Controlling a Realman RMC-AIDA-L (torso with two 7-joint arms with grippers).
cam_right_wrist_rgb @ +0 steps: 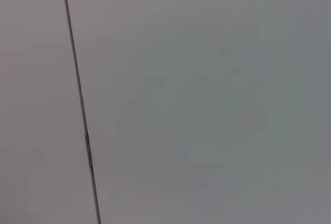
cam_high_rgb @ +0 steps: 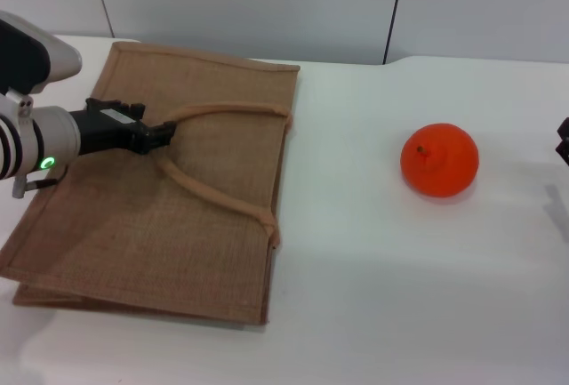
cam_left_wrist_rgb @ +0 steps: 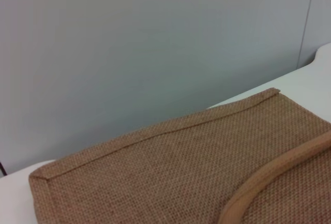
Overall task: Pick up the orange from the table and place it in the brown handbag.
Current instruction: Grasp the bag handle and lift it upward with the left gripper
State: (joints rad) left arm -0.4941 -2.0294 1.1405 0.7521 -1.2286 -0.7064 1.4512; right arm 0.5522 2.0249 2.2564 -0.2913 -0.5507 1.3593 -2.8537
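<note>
- The brown handbag (cam_high_rgb: 160, 198) lay flat on its side on the white worktop (cam_high_rgb: 400, 296), on the robot's left, with its mouth edge turned toward the middle of the worktop.
- Lying collapsed like that, the bag offered no open pocket, so, as I judge it, its upper layer had to be lifted before any fruit could go in.
- The left claw (cam_high_rgb: 160, 134) sat low over the bag's upper face, its dark tip right at the bend of the upper handle loop (cam_high_rgb: 222, 111).
- It was still partly open at the bend, not yet closed on that loop, though the fingers showed only as a dark mass.
- Closing on the handle there next made sense as a way to raise the top panel and open the mouth.
- The left wrist view showed the woven cloth and a curve of the handle (cam_left_wrist_rgb: 274, 177) close under the camera, which fits a low position above the bag.
- The orange (cam_high_rgb: 439, 160) rested on the worktop, well apart from the bag on the robot's right, untouched and stem nub up.
- The right claw (cam_high_rgb: 563, 140) showed only as a dark sliver at the view's right edge, near the orange but apart from it; I cannot tell whether it was wide or narrow.
</note>
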